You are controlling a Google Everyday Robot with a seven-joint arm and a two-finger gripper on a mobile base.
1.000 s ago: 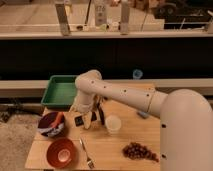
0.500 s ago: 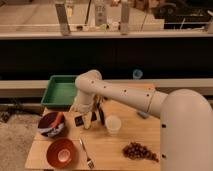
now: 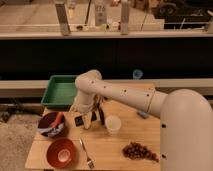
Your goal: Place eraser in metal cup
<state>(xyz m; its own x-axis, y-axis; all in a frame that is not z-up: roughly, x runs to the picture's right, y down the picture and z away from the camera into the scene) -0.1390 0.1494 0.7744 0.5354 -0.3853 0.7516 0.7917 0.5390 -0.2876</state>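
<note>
The metal cup is a small pale round cup standing upright on the wooden table, near its middle. My gripper hangs low over the table just left of the cup, at the end of the white arm that reaches in from the right. A small dark block, possibly the eraser, sits just left of the gripper. I cannot tell whether it is held or lies on the table.
A green tray stands at the back left. A dark patterned bowl with items in it and a red bowl stand at the front left. A fork lies beside the red bowl. Grapes lie at the front right.
</note>
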